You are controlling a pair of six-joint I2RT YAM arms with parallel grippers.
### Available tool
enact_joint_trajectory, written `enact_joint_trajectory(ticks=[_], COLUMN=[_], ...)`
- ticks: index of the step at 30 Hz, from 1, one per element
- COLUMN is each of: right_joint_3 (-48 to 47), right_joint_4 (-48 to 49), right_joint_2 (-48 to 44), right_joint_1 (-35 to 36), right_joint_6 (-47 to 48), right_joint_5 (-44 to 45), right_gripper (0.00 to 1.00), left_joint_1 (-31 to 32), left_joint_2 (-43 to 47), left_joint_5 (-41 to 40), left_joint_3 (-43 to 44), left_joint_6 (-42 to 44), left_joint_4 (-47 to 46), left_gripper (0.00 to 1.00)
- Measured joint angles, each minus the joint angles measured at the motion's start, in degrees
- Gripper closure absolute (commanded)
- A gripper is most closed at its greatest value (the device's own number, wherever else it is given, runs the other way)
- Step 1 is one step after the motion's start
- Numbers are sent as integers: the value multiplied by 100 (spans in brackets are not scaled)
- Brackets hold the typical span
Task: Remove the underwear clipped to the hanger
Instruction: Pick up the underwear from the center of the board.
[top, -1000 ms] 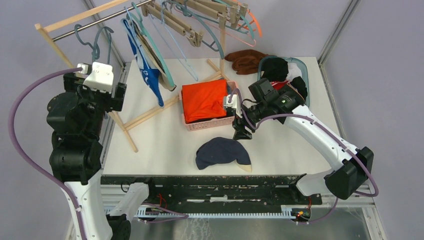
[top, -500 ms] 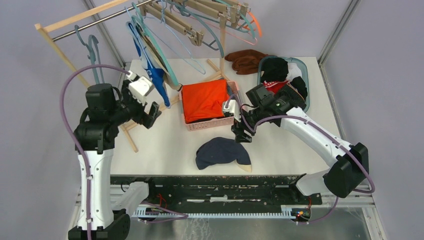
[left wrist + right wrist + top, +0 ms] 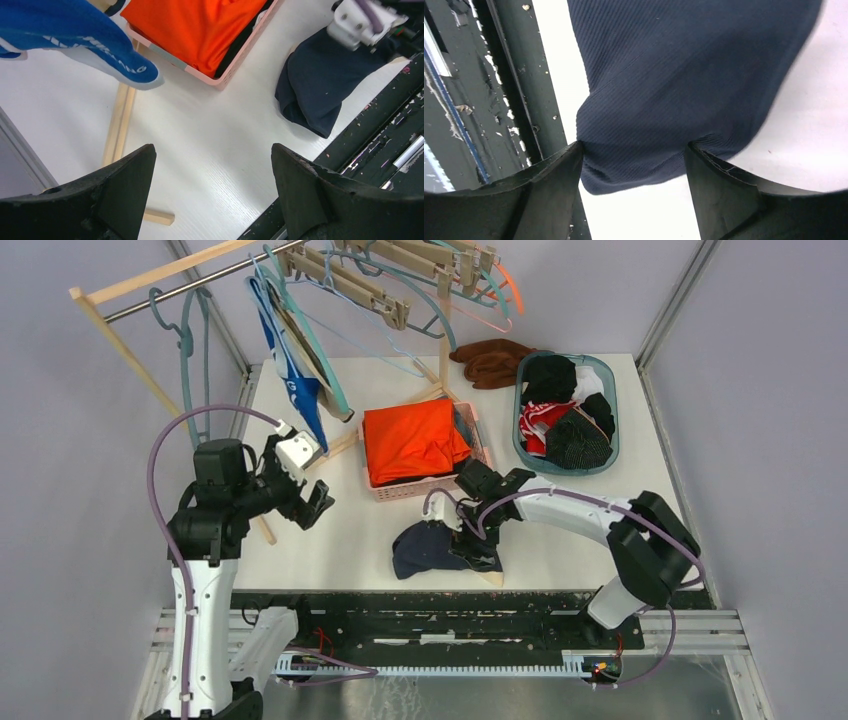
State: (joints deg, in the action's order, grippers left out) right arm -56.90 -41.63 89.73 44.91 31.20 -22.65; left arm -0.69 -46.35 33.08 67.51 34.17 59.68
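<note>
Royal blue and white underwear hangs clipped to a teal hanger on the rack. Dark navy underwear lies on the table near the front edge, a beige corner showing beside it. My right gripper is low over the navy piece, open, its fingers set wide on either side of the fabric's bunched edge. My left gripper hovers open above bare table, below the blue underwear, holding nothing.
A pink basket holds a large orange garment. A teal basket of mixed clothes stands at the back right, with a brown cloth to its left. The wooden rack's foot bar crosses the table. The table's dark front rail runs just beside the navy piece.
My left arm swung down from beside the rack to over the table. My right arm moved from the pink basket's side down onto the navy underwear, and its jaws widened.
</note>
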Motion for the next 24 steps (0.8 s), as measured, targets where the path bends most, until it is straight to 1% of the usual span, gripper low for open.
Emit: enact_joint_trajectory(ticks=[2, 4, 5, 7, 8, 9, 12, 13, 16, 20, 22, 24], right_joint_3=[-2, -9, -24, -55, -83, -133, -304, -361, -426, -501, -597, -708], right_joint_4=[74, 94, 94, 85, 74, 42, -57, -70, -142, -380, -452, -474], right_joint_2=[199, 358, 450, 573, 619, 651, 654, 638, 452, -186, -581, -951], right_joint_1=[151, 260, 319, 387, 407, 422, 424, 422, 409, 214, -131, -708], right_joint_6=[4, 7, 9, 22, 28, 13, 42, 44, 39, -13, -105, -205], right_joint_5=[94, 162, 197, 221, 221, 221, 221, 225, 278, 376, 385, 374], right_gripper=[24, 32, 39, 60, 69, 77, 96, 98, 99, 99, 99, 99], left_joint_1=[2, 2, 2, 2, 2, 2, 2, 2, 2, 2, 2, 2], left_joint_2=[81, 160, 188, 225, 232, 234, 258, 273, 330, 339, 339, 339], left_joint_5=[20, 28, 31, 31, 28, 28, 13, 2, -79, -339, -487, -603], left_joint_3=[0, 0, 0, 0, 0, -4, -66, -105, -306, -511, -529, -529], left_joint_6=[-2, -2, -2, -2, -2, -2, -7, -9, -26, -162, -262, -326], left_joint_4=[-2, -7, -4, -4, -4, -7, -24, -31, -129, -223, -291, -348], left_gripper=[9, 9, 9, 9, 9, 9, 9, 9, 7, 6, 6, 6])
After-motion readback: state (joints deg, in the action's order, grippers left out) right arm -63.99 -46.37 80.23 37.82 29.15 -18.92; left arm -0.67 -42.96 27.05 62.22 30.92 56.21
